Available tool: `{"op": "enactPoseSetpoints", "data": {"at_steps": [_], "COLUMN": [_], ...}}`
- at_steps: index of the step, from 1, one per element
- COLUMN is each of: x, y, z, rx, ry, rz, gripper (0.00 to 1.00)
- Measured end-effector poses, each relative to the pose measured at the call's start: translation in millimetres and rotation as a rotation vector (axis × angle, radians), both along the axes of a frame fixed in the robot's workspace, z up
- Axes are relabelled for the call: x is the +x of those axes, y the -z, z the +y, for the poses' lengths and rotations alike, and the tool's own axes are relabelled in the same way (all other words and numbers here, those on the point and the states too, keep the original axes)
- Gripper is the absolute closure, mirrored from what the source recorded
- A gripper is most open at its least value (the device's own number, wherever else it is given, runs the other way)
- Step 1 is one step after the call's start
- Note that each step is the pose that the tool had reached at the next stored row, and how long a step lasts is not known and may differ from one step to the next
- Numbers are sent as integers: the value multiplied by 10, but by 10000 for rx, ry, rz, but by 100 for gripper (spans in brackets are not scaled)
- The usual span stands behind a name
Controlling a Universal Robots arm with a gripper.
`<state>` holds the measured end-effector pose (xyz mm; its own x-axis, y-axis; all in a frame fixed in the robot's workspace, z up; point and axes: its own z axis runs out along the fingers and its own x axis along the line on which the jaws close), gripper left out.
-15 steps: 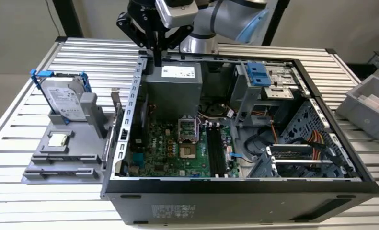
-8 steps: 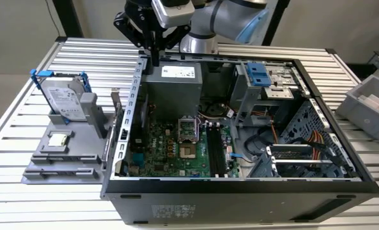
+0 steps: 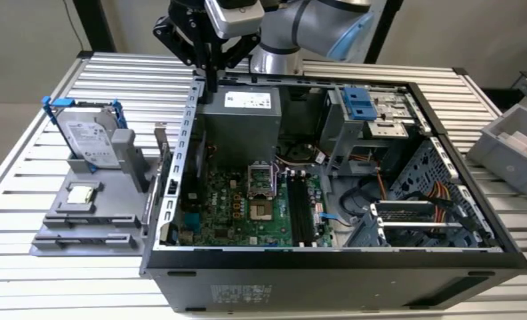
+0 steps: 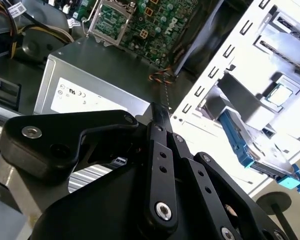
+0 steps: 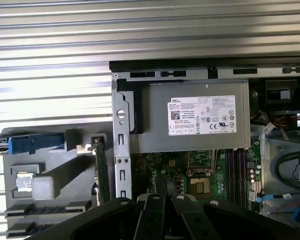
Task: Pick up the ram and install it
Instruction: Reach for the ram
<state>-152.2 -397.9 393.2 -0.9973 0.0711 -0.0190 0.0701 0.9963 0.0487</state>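
The ram (image 5: 101, 170) sits in the long low holders on the grey fixture (image 5: 50, 200); in the exterior view the ram (image 3: 162, 157) is at the fixture's front. My black gripper (image 3: 212, 88) hangs over the case's far corner at the exterior view's left, above the edge of the power supply (image 3: 241, 123) and well clear of the ram. Its fingertips (image 4: 159, 116) lie together with nothing between them. The long black slots (image 3: 300, 212) on the motherboard stand bare.
A silver hard drive in a blue frame (image 3: 90, 137) stands upright on the fixture, with a small chip (image 3: 82, 194) in front of it. A grey bin (image 3: 516, 150) holding something orange sits at the exterior view's right. Cables and drive cages crowd the case's right half.
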Motion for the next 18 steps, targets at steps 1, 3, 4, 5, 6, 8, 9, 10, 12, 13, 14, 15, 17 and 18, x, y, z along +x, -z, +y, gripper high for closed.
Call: {"op": "enactPoseSetpoints", "data": {"at_steps": [1, 3, 4, 5, 6, 8, 9, 10, 12, 13, 14, 15, 17, 18], "x": [-4, -13, -17, -23, -28, -40, -46, -53, -67, -73, -80, -86, -98, -105], "y": [0, 0, 0, 0, 0, 0, 0, 0, 0, 0, 0, 0, 0, 0], "z": [1, 3, 4, 5, 5, 7, 9, 10, 11, 12, 14, 15, 17, 18], "rx": [0, 0, -1, 0, 0, 0, 0, 0, 0, 0, 0, 0, 0, 0], "ry": [-5, -31, -41, -45, -50, -58, -61, -63, -68, -69, -70, -72, -74, -74], "rz": [0, 0, 0, 0, 0, 0, 0, 0, 0, 1, 0, 1, 2, 3], "gripper": [100, 100, 100, 100, 100, 100, 100, 100, 100, 100, 100, 100, 100, 100]}}
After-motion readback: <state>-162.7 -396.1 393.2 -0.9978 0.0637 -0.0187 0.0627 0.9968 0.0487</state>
